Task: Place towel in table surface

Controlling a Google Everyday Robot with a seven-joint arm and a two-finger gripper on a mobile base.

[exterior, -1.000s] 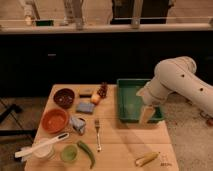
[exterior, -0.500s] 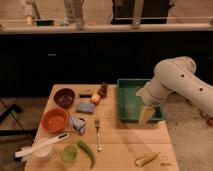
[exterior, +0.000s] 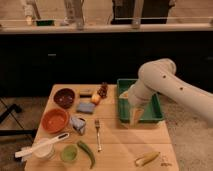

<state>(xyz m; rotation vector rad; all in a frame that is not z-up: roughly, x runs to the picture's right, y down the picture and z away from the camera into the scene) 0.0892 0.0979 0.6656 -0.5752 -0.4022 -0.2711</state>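
Nearest the camera, the front of the table surface carries a white cup with a brush laid across it, a green pepper and a fork. A little further back lies the towel, a crumpled pale blue-grey bundle resting on the wood. It sits just beside the orange bowl and in front of the flat blue pad.

My gripper is off to the right, well apart from the towel, hanging over the front edge of the green tray. My jaws are spread wide with nothing between them. The view there is dim, so I may be missing some detail.

The towel is on the tabletop and I am not touching it, but I judge the placing not yet done. What comes next is probably to reach my arm left over the table, towards the things there. If the cloth was meant for another spot on the wood, I would need to fetch it.
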